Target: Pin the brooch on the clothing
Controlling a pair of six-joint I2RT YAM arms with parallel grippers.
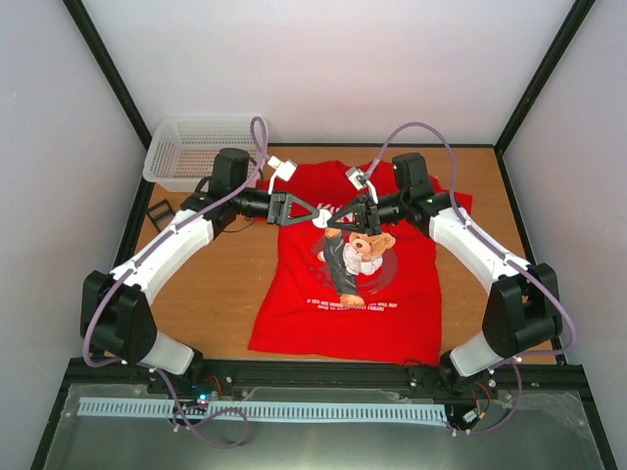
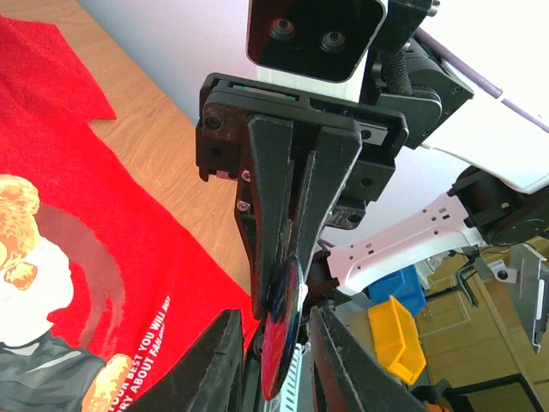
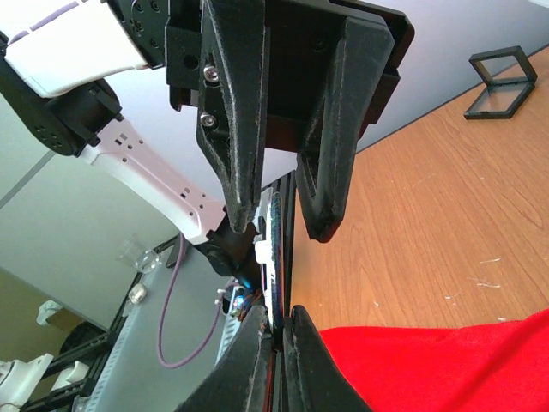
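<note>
Your right gripper (image 3: 279, 311) is pinched almost shut on the brooch (image 2: 279, 343), with the dark disc clamped edge-on between its fingers. That's why the pin hangs in the air instead of lying on the shirt (image 1: 392, 304). One arm holds it firm so the other can get at it. Your left gripper (image 2: 274, 313) sits nose to nose with the right, jaws spread, one finger on each side of the disc. As far as I can tell, neither finger touches it. It reads to me as a handover or a regrip to free the clasp, though the clasp itself is too small to make out. The shirt lies flat on the table (image 1: 216, 294) right beneath both grippers, and the bear (image 1: 364, 250) is just below the right fingertips, toward the bases. So the meeting point is already over the chest, and the brooch only has to go down, not across. Nothing is pinned yet. When you close the left, do it gently and squarely, because the right's hold is on a thin edge and a skewed squeeze could twist the disc out and drop it onto the cloth.
</note>
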